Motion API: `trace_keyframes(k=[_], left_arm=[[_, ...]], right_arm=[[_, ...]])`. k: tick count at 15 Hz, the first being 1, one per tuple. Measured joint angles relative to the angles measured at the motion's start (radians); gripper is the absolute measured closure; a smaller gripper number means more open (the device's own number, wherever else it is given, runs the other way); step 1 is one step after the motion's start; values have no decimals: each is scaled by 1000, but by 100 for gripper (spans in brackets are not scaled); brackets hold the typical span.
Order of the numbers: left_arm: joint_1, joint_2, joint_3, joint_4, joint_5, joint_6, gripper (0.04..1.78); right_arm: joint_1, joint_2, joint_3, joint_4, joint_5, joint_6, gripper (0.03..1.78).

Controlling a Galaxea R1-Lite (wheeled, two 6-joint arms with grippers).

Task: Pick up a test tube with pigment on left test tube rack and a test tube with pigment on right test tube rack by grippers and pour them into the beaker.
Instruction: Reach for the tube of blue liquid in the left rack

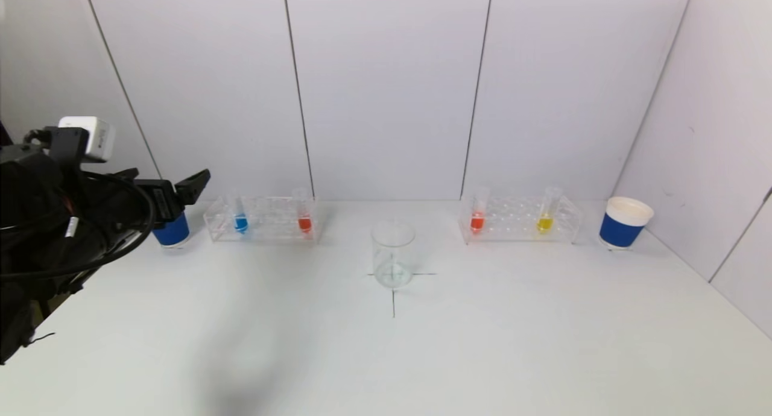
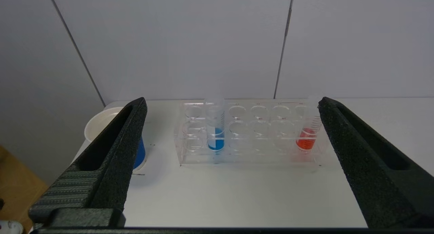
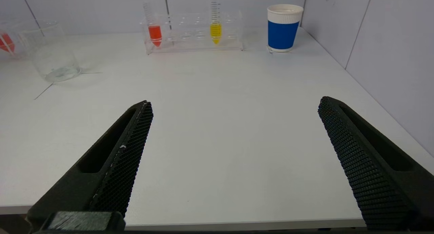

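The left clear rack [image 1: 271, 230] holds a blue-pigment tube [image 1: 240, 218] and an orange-red tube [image 1: 304, 218]. The right clear rack [image 1: 512, 232] holds a red tube [image 1: 477, 217] and a yellow tube [image 1: 545, 218]. The empty glass beaker [image 1: 393, 253] stands between them on a cross mark. My left gripper [image 1: 175, 190] is open and empty, raised at the table's left side, short of the left rack [image 2: 257, 149]; the blue tube [image 2: 216, 132] and orange-red tube [image 2: 307, 135] show between its fingers. My right gripper [image 3: 235, 101] is open and empty over the table's near edge, far from the right rack [image 3: 196, 40].
A blue paper cup [image 1: 624, 223] stands right of the right rack, near the side wall. Another blue cup [image 1: 172, 230] stands left of the left rack, partly behind my left gripper. The back wall is close behind both racks.
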Motion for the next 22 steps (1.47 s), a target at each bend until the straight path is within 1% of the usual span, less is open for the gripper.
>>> trace_keyframes(k=[2, 4, 6, 8, 10, 13, 22], left_arm=[[6, 142, -41, -95, -3, -1, 6], [21, 281, -99, -161, -16, 1, 6], [49, 386, -164, -198, -62, 1, 6], [80, 455, -219, -202, -111, -2, 6], [98, 502, -255, -202, -123, -2, 6], [111, 557, -296, -200, -175, -3, 6], [110, 658, -399, -180, -180, -3, 6]], right_arm=[[0, 0, 0, 0, 0, 0, 4], [0, 0, 0, 0, 0, 0, 4], [0, 0, 0, 0, 0, 0, 4], [0, 0, 0, 0, 0, 0, 4], [0, 0, 0, 0, 0, 0, 4], [0, 0, 0, 0, 0, 0, 4], [0, 0, 0, 0, 0, 0, 4]])
